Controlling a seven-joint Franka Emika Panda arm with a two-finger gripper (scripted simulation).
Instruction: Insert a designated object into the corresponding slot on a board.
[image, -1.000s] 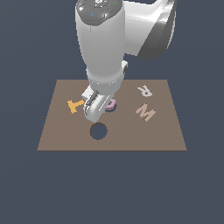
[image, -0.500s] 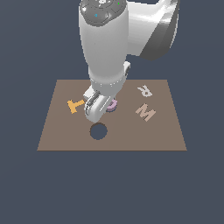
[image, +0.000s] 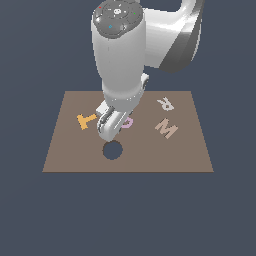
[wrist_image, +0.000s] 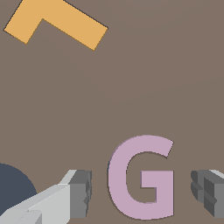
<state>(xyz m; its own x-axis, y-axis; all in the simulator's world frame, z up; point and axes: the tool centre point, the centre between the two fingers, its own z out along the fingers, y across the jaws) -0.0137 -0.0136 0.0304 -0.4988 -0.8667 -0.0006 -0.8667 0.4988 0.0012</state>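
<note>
A: Where does the pink letter G (wrist_image: 142, 177) lie?

B: Flat on the brown board (image: 190, 150), near its middle. In the exterior view only a pink edge (image: 128, 122) peeks out from behind the arm. The wrist view shows it whole, lying between the two fingers.

A: And the gripper (wrist_image: 142, 192) — is it holding the piece?

B: No. The jaws stand wide, one grey pad (wrist_image: 81, 192) on each side of the letter, with bare board visible between each pad and the pink edges. Neither pad touches it.

A: What else sits on the board?

B: An orange T (image: 86, 120) toward the exterior view's left; the wrist view catches part of it (wrist_image: 57, 22). A beige M (image: 166, 128) and a pale R (image: 165, 104) lie toward the exterior view's right, well apart from the G. A round dark hole (image: 112, 150) sits just in front of the gripper (image: 111, 127) — its rim shows in the wrist view too (wrist_image: 15, 188).

A: Can you see a G-shaped slot?

B: Only its thin dark rim, around the G in the wrist view.
</note>
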